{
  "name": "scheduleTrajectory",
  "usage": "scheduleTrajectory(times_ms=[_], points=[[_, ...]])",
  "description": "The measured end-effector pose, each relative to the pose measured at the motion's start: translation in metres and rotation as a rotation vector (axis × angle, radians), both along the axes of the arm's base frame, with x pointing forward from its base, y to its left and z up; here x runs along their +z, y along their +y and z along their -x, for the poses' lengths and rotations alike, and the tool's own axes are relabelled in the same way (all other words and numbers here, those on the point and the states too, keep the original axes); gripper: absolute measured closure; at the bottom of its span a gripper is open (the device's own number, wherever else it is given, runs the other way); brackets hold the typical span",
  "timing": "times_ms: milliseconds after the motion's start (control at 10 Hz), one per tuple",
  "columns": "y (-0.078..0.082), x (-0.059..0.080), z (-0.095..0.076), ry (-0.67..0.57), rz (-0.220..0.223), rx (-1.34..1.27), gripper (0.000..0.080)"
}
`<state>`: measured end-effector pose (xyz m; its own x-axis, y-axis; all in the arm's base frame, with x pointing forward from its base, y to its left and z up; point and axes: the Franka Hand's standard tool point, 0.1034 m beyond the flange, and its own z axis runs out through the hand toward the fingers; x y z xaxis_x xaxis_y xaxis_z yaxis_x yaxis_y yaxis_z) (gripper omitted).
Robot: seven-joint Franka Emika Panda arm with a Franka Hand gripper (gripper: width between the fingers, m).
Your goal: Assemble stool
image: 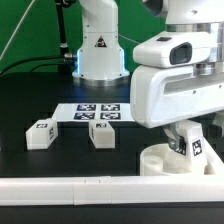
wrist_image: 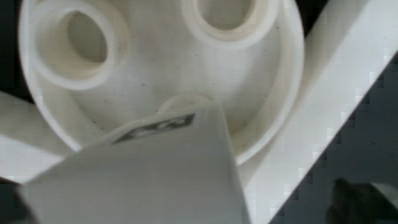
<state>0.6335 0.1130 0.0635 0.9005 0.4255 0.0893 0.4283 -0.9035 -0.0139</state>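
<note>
The round white seat disc point(image: 160, 161) lies on the black table at the exterior view's right, next to the front rail. In the wrist view its rimmed inside point(wrist_image: 125, 100) shows two round holes. My gripper point(image: 189, 138) is still open, closing around an upright white leg block point(image: 191, 146) with a tag, its lower end at the seat's rim. In the wrist view that leg block point(wrist_image: 160, 165) fills the foreground over the seat; my fingers cannot be made out there. Two more leg blocks point(image: 40, 133) point(image: 101, 134) lie on the table.
The marker board point(image: 95, 112) lies flat in the middle of the table. The robot's white base point(image: 100, 45) stands behind it. A long white rail point(image: 90, 186) runs along the front edge; a white strip point(wrist_image: 329, 110) beside the seat looks like it.
</note>
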Motion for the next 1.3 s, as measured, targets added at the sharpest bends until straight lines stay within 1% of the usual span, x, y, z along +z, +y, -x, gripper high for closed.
scheduleTrajectory(times_ms=[100,200,300,400,700,1000,1100,1200,1300], points=[[0.0001,-0.0001,0.0001,0.002,-0.003,-0.035,0.0407],[0.0003,-0.0002,0.0001,0.007,-0.011,-0.115,0.0407],[0.0003,-0.0003,0.0002,0.010,-0.016,-0.188,0.0465],[0.0004,-0.0006,0.0003,0.014,-0.021,-0.244,0.0465],[0.0001,-0.0017,-0.0031,0.014,-0.054,-0.623,0.0465],[0.0025,-0.0026,-0.0014,0.061,-0.106,-1.153,0.0464],[0.0006,-0.0023,-0.0017,0.099,-0.159,-1.336,0.0462],[-0.0001,-0.0021,-0.0017,0.113,-0.174,-1.407,0.0462],[0.0012,-0.0024,-0.0013,0.121,-0.179,-1.472,0.0462]])
